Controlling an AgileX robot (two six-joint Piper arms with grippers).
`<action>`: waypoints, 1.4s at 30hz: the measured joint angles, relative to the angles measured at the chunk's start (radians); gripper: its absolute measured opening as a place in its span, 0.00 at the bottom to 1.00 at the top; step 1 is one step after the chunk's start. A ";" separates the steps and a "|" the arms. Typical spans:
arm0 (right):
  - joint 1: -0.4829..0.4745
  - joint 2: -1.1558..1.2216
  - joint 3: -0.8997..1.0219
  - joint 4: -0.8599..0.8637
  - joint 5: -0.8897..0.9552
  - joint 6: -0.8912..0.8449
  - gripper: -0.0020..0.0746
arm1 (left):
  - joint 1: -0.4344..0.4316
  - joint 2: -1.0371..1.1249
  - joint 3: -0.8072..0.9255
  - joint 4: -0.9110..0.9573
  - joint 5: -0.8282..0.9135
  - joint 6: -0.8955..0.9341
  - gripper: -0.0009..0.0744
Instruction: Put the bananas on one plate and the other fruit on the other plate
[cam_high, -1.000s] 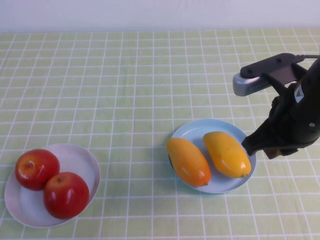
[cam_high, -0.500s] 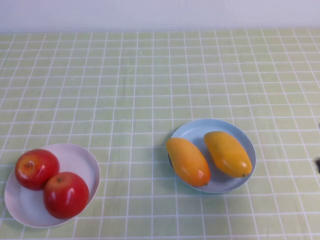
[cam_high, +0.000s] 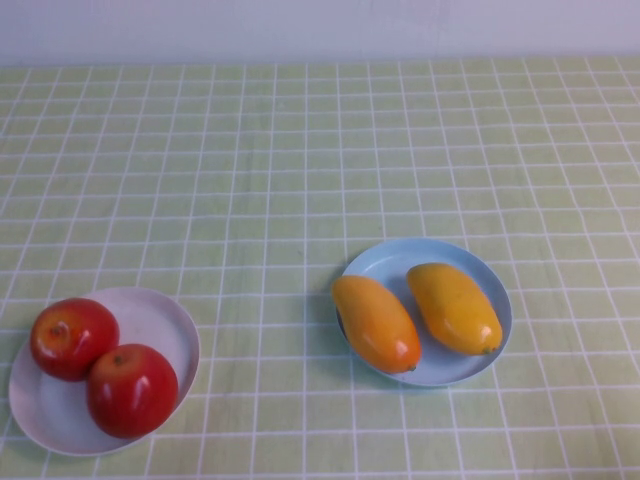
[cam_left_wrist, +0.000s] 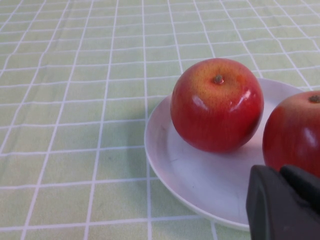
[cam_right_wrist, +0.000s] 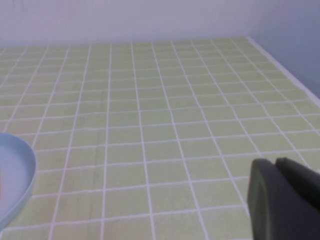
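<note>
Already sorted: bananas (cam_high: 418, 311) lower right, apples (cam_high: 103, 365) lower left; left gripper (cam_left_wrist: 284, 205) beside apples, right gripper (cam_right_wrist: 282, 200) off the blue plate (cam_right_wrist: 15, 185), both pincers shut and empty

It looks like a staged tabletop test bench rather than a lived-in kitchen: a table spread with a pale green checked cloth (cam_high: 300, 180) of thin white lines, running back to a plain, bare whitish wall (cam_high: 320, 25). The only furnishings are two plates of glossy fruit. No appliances, shelves or windows show which kind of room holds it.
</note>
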 joint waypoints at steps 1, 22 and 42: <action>-0.002 -0.018 0.000 0.008 0.011 0.000 0.01 | 0.000 0.000 0.000 0.000 0.000 0.000 0.02; -0.001 -0.137 0.007 0.212 0.247 -0.202 0.01 | 0.000 0.000 0.000 0.000 0.000 0.000 0.02; -0.001 -0.137 0.007 0.265 0.251 -0.258 0.01 | 0.000 0.000 0.000 0.000 0.000 0.000 0.02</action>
